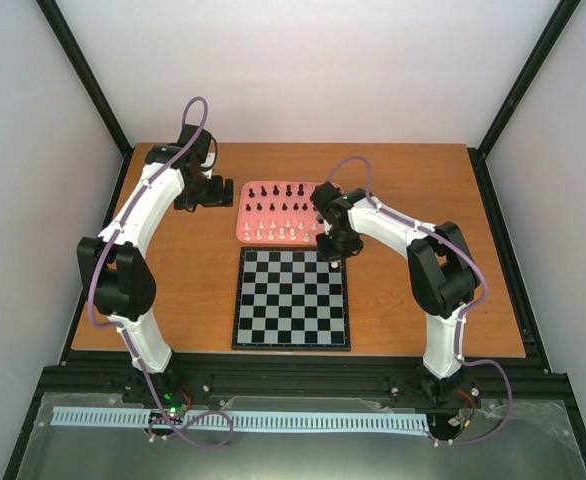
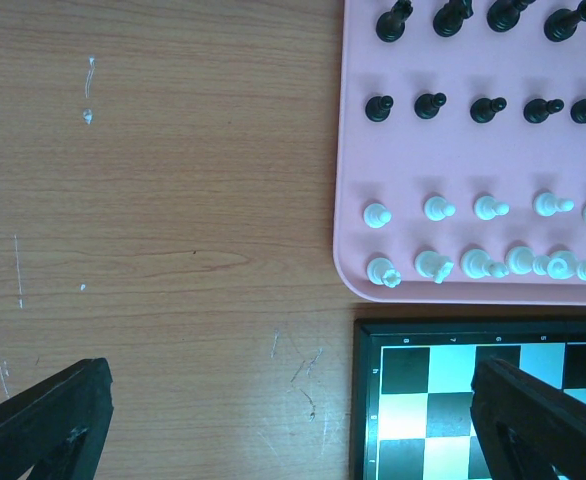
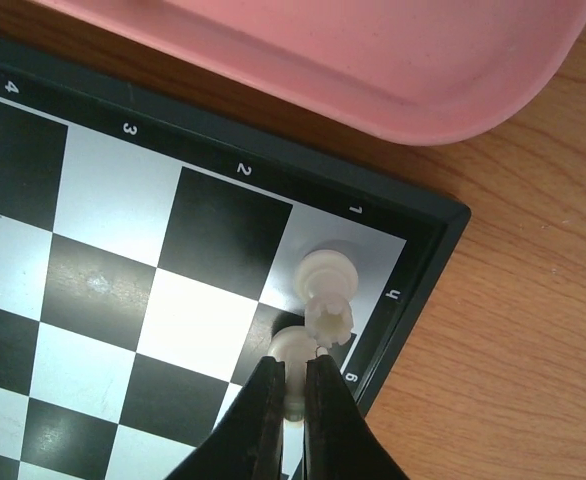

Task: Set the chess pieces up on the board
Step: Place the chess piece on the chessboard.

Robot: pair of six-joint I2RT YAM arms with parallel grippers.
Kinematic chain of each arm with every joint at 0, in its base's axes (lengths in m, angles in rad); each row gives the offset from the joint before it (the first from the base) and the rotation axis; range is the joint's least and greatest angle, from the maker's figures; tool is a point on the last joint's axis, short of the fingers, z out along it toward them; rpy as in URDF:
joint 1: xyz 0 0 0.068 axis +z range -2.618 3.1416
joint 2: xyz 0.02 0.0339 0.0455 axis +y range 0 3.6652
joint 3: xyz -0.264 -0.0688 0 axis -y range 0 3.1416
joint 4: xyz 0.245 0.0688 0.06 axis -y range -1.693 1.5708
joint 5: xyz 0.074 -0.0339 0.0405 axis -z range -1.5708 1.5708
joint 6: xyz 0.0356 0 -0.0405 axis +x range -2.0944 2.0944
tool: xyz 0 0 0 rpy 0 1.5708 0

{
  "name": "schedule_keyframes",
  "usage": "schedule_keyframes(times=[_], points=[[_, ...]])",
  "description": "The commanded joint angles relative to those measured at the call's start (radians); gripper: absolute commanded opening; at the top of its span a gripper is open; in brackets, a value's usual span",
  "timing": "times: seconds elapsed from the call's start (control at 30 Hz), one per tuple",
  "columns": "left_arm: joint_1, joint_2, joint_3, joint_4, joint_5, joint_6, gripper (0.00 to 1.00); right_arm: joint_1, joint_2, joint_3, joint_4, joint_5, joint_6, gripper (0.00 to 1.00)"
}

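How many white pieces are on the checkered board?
2: a cream-white castle-topped chess piece on the corner square; another cream-white piece beside it, pinched by the right tool.

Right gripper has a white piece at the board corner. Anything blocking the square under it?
Nothing visible on that dark square. The right gripper is shut on the white piece; the only neighbour is the white rook on the corner square of the board, very close beside it.
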Motion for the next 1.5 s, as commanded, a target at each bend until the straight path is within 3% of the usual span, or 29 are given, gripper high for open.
schedule_keyframes(times=[0.0,1.13,1.47], points=[[0.000,-0.029,0.011,0.006,-0.003,0.010,1.00,0.010,0.021,0.021,0.005,0.007,-0.009,0.03],[0.001,-0.023,0.012,0.007,-0.006,0.009,1.00,0.010,-0.007,-0.010,-0.012,-0.020,-0.020,0.14],[0.001,-0.022,0.009,0.008,-0.011,0.010,1.00,0.010,-0.027,-0.001,-0.020,-0.029,-0.023,0.39]])
